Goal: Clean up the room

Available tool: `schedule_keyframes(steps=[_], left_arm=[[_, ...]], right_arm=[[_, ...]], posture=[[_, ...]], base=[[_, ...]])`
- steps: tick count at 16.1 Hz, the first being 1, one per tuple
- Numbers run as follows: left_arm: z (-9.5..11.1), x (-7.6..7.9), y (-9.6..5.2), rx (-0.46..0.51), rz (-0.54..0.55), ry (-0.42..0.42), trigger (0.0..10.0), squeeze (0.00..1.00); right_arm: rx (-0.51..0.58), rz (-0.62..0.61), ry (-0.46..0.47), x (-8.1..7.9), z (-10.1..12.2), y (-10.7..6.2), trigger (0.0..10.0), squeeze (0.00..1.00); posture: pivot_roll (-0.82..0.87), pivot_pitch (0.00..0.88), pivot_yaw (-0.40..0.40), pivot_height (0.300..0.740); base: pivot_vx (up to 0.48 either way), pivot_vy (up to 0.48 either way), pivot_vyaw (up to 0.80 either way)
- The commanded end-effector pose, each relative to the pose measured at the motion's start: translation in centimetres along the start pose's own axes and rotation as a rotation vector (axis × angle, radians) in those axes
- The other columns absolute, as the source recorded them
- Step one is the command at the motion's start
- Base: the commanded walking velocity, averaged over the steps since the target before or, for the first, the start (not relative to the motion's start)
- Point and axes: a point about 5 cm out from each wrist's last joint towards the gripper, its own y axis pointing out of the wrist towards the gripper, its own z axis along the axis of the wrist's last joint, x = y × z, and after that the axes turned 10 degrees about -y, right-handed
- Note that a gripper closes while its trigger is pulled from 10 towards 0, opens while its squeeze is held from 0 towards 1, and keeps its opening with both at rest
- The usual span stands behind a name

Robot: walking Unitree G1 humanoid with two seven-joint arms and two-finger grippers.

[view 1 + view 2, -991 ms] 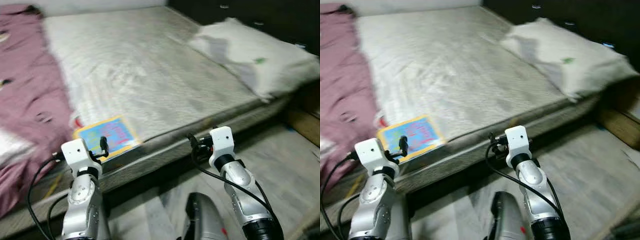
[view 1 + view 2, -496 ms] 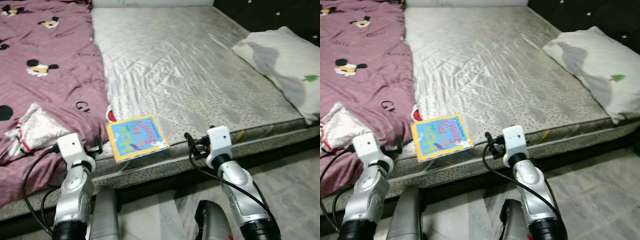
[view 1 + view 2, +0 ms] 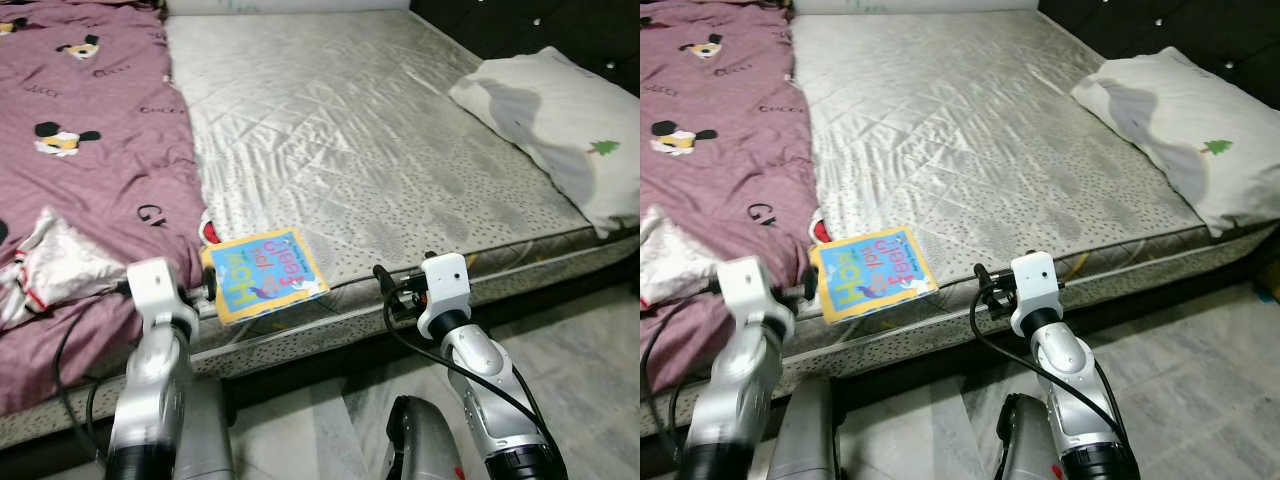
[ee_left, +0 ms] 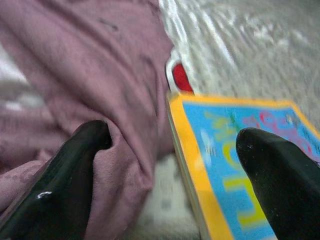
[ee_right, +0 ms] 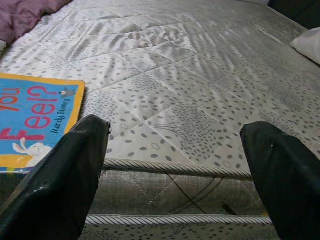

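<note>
book [image 3: 262, 274] flat at mattress [image 3: 380, 150] front edge, beside purple blanket [image 3: 80, 150] | likely light, stiff, slick cover; best pinched at overhanging edge | left gripper [image 4: 170, 165] jaws apart, astride blanket and book corner | right gripper [image 5: 175, 165] jaws apart, off to book's side | open mattress beyond, pillow [image 3: 560, 130] well apart

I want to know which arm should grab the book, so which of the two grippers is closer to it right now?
The left gripper: its open fingers straddle the yellow edge of the book, beside the purple blanket. The right gripper faces bare mattress, the book off to one side.
</note>
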Motion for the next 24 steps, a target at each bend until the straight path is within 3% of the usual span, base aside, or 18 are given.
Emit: schedule_keyframes(steps=[1,3,5,8,10,12,13,14,16,20,24], left_arm=[[0.0,0.2,-0.6,-0.002,-0.016,0.013,10.0,0.0],[-0.4,-0.4,-2.7,0.011,-0.037,0.033,10.0,0.0],[0.0,-0.5,-3.8,0.05,-0.064,0.041,10.0,0.0],[2.1,0.0,-4.2,0.167,-0.109,0.043,10.0,0.0],[4.7,1.8,-2.7,0.238,-0.162,0.03,10.0,0.0],[5.2,2.5,-2.0,0.235,-0.189,0.031,10.0,0.0],[5.0,2.4,-1.5,0.216,-0.189,0.034,10.0,0.0],[3.6,2.1,-0.3,0.097,-0.164,0.04,10.0,0.0],[2.0,2.3,0.9,-0.022,-0.18,0.06,10.0,0.0],[0.0,2.8,3.4,-0.133,-0.179,-0.108,10.0,0.0],[-0.6,3.1,4.0,-0.19,-0.2,-0.158,10.0,0.0]], right_arm=[[0.009,-0.002,0.004,0.3,0.3,0.0,10.0,0.0],[0.011,0.013,0.012,0.1,0.3,0.1,10.0,0.0],[0.015,0.021,0.015,0.0,0.4,0.3,10.0,0.0],[0.021,0.023,0.021,0.0,0.5,0.6,10.0,0.0],[0.025,0.02,0.023,0.1,0.5,0.7,10.0,0.0],[0.027,0.017,0.023,0.1,0.6,0.7,10.0,0.0],[0.028,0.014,0.024,0.1,0.6,0.7,10.0,0.0],[0.03,0.009,0.025,0.2,0.6,0.7,10.0,0.0],[0.031,0.009,0.022,0.1,0.7,0.7,10.0,0.0],[0.031,-0.002,0.008,0.4,0.7,0.4,10.0,0.0],[0.033,-0.015,-0.012,1.0,0.8,0.1,10.0,0.0]], posture=[[-0.02,0.101,-0.082,0.523],[0.02,0.098,-0.088,0.523],[0.02,0.095,-0.088,0.523],[0.02,0.093,-0.089,0.523],[0.02,0.089,-0.086,0.523],[0.02,0.087,-0.083,0.523],[0.01,0.085,-0.081,0.523],[0.01,0.084,-0.08,0.523],[0.0,0.085,-0.078,0.523],[-0.03,0.09,-0.076,0.523],[-0.05,0.099,-0.069,0.523]], base=[[0.0,0.0,0.0],[0.0,0.0,0.0],[0.0,0.0,0.0],[0.0,0.0,0.0],[0.0,0.0,0.0],[0.0,0.0,0.0],[0.0,0.0,0.0],[0.0,0.0,0.0],[0.0,0.0,0.0],[0.0,0.0,0.0],[0.0,0.0,0.0]])
